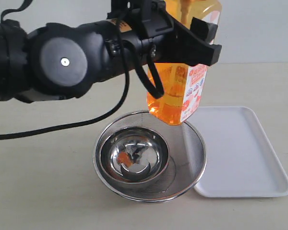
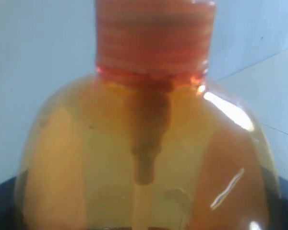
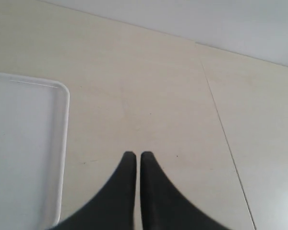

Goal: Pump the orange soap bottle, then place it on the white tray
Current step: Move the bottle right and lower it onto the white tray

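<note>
Nearest in the exterior view, a steel mesh strainer stands on the table with a steel bowl nested inside it; the bowl's polished floor carries an orange reflection. Just beside the strainer, on the side away from the black left arm, the white tray lies flat with nothing on it. The strainer's rim meets the tray's long edge in this view, and whether they touch cannot be determined. Above the strainer's far rim, the orange soap bottle hangs roughly upright and clear of the table, its label turned toward the tray side. The left gripper clamps its upper body, one black finger across the front and the other behind. The pump head is cut off by the top of that frame. The left wrist view supplies what the exterior view lacks: the bottle's shoulder fills the frame, with the ribbed orange collar above it, a dip tube visible through the liquid, and dark jaw edges at both lower corners. The right gripper appears only in its own wrist view. Its two black fingers are drawn almost together with a hairline gap, nothing between them, above bare table off one corner of the tray. Farthest back, the table's far edge meets a pale wall.
</note>
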`<state>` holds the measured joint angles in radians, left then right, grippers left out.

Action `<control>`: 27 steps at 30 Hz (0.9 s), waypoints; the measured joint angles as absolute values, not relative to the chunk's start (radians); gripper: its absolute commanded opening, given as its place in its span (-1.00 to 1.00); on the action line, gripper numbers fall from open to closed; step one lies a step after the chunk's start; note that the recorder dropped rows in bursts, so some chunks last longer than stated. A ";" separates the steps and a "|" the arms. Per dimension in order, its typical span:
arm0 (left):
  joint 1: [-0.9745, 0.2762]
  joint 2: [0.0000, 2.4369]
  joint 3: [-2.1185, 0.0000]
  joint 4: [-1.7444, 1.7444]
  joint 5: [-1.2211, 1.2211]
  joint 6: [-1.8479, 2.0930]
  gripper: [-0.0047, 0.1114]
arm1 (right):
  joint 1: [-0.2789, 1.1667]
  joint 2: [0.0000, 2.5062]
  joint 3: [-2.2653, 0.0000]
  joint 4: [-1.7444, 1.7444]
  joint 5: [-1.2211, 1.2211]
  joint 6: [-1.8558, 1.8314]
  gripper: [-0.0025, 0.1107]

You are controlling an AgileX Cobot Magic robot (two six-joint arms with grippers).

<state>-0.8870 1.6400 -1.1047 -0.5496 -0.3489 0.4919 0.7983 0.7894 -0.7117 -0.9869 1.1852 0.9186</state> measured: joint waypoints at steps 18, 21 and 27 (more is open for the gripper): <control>-0.908 1.894 -1.426 -0.164 -0.266 0.193 -0.84 | 0.798 0.418 -0.712 -0.827 1.218 0.658 -0.96; -0.921 1.936 -1.472 -0.123 -0.260 0.160 -0.84 | 0.798 0.407 -0.712 -0.778 1.218 0.584 -0.96; -0.924 2.001 -1.530 -0.117 -0.252 0.115 -0.84 | 0.798 0.407 -0.712 -0.771 1.218 0.570 -0.96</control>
<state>-0.9243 2.0010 -1.5304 -0.1165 -0.2524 0.1153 0.7983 0.4068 -0.7117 -0.7706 1.2180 0.5696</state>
